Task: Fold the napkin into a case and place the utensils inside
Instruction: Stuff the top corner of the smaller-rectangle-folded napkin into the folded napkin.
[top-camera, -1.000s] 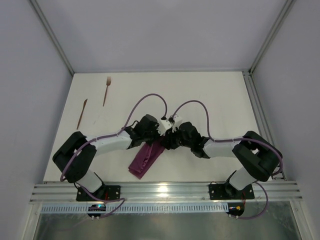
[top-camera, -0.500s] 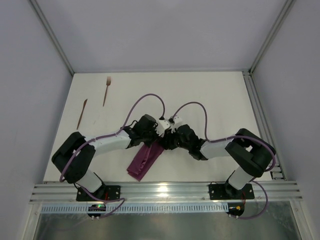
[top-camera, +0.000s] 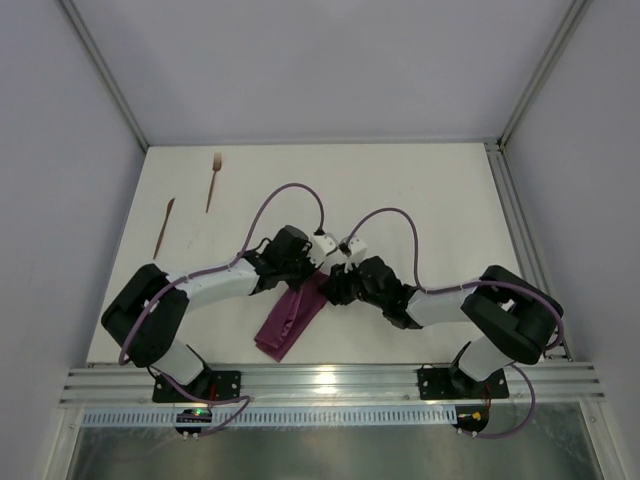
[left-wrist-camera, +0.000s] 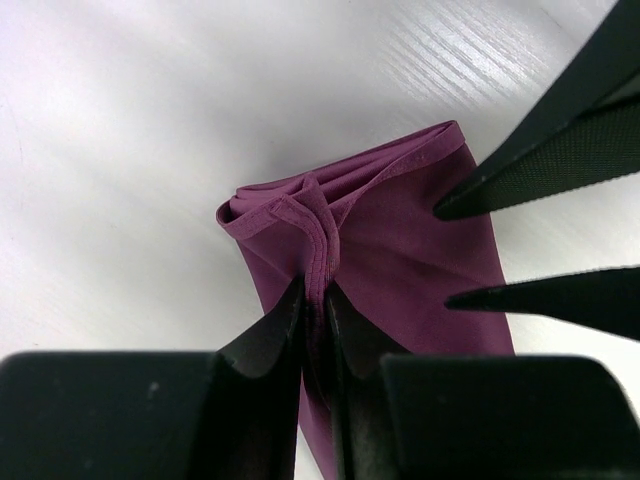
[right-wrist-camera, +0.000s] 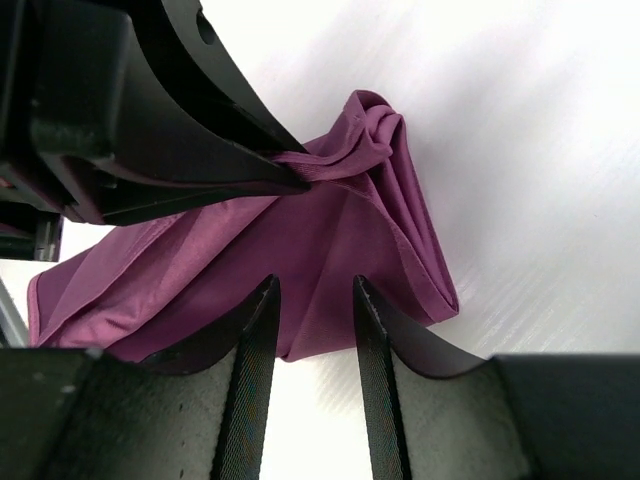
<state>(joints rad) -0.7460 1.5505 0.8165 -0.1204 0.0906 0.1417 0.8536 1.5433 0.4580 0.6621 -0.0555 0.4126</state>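
the left pincer (left-wrist-camera: 312, 292) is clenching on a raised hem ridge of the napkin (left-wrist-camera: 400, 250), close to the bunched end of the cloth. the right pincer (right-wrist-camera: 312, 310) is standing released, its two fingers apart and hovering just over the flat part of the napkin beside that pinch, grasping nothing. the napkin is lying as a narrow, layered band on the tabletop (top-camera: 400, 190), slanting between the two arms near their pincers.

judging from this, the step in hand is finishing a fold so that the band is becoming a case. doing it well is likely asking the left pincer to be holding only the top layers it needs and lifting low, so the lower layers are not dragging along. the right pincer is best coming down on the flat cloth as a hold-down, or taking the neighbouring edge, so that both ends are travelling together along a straight fold line. the bunched end is looking crumpled, and pulling on it before smoothing is risking a lopsided pocket.

as a container, the folded cloth is holding nothing, and i cannot tell whether an open pocket is already formed. the fork (top-camera: 213, 180) and the knife (top-camera: 164, 226) are lying bare at the far left of the tabletop, near each other and well apart from the napkin.
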